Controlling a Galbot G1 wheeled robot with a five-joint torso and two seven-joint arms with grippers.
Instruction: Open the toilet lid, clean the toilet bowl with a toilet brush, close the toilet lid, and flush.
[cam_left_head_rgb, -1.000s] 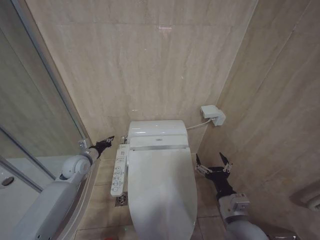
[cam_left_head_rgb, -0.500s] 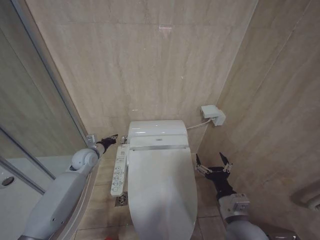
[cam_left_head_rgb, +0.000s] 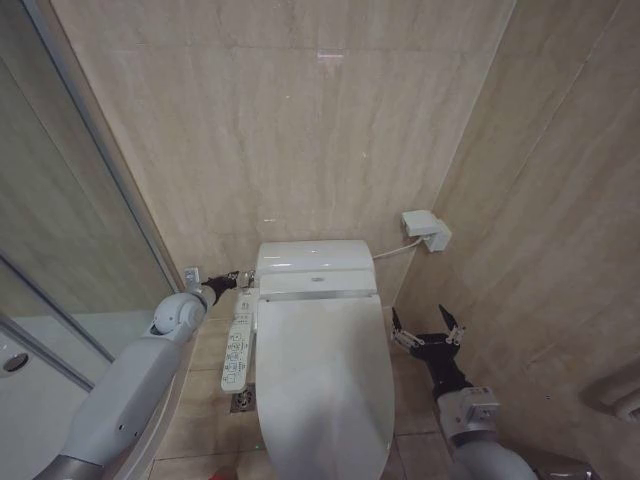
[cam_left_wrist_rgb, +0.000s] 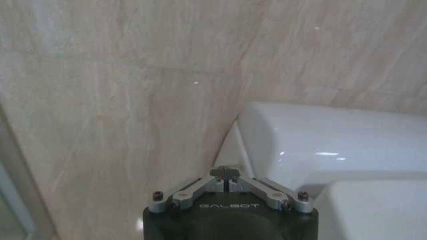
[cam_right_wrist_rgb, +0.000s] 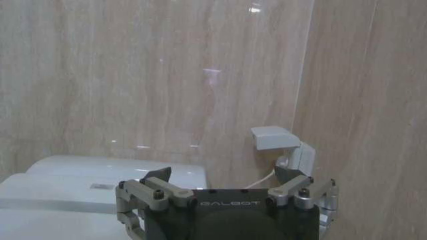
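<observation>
Tiled beige walls (cam_left_head_rgb: 300, 130) hem the white ceramic toilet bowl (cam_left_head_rgb: 262, 415), its glossy white oval toilet lid (cam_left_head_rgb: 325, 380) shut. Right gripper (cam_left_head_rgb: 426, 328) hovers beside it, jaws spread. Left gripper (cam_left_head_rgb: 240, 277), jaws pinched together, noses the tank corner; it may scrape porcelain or bump the slim white button panel (cam_left_head_rgb: 238, 345).

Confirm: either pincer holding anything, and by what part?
Nothing is held. The left pincer is shut on nothing beside the rear left of the toilet; the right pincer hangs open, apart from its right side. The toilet lid is down.
</observation>
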